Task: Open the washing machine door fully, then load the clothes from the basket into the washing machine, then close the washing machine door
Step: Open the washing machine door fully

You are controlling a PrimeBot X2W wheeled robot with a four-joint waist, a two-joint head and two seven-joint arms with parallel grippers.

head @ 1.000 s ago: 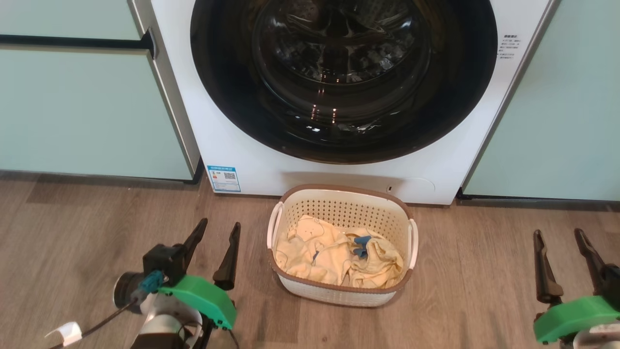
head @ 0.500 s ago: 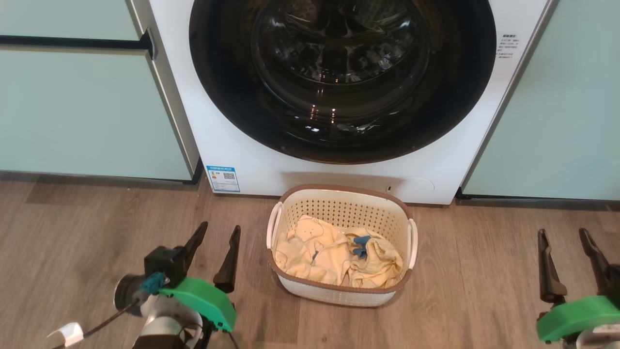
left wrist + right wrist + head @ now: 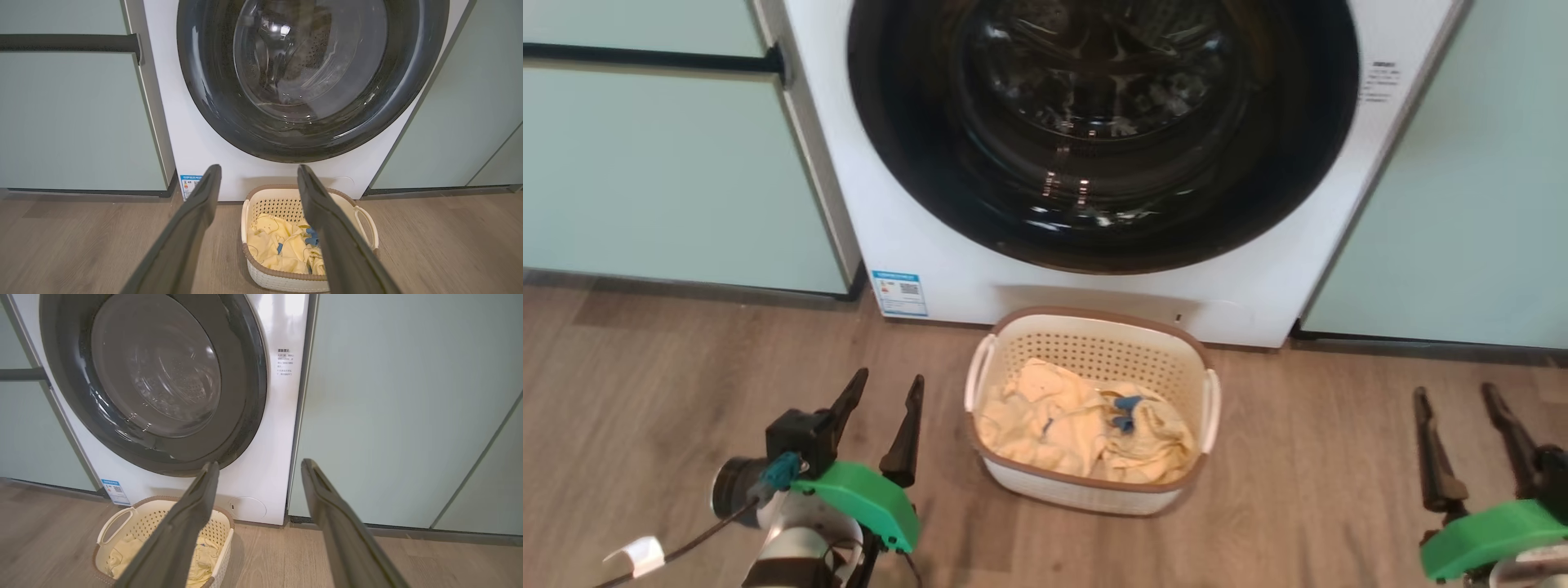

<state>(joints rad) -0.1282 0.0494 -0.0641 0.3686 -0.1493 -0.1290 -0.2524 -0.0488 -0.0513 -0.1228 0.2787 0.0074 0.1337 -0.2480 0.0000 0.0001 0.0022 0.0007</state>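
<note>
Nothing held. Left gripper (image 3: 890,376) has its jaws spread wide, low over the floor (image 3: 686,367), just left of the basket (image 3: 1086,494). Right gripper (image 3: 1454,390) is equally wide, well off to the basket's right. The clothes (image 3: 1078,429) are heaped in the basket, which sits right at the foot of the washing machine (image 3: 915,220). Behind it the door (image 3: 1103,139) looks shut flush. So this is step one, door not yet opened. Next move: get one arm up to the door rim for a pull. I can't make out a handle, so find the edge first.
</note>
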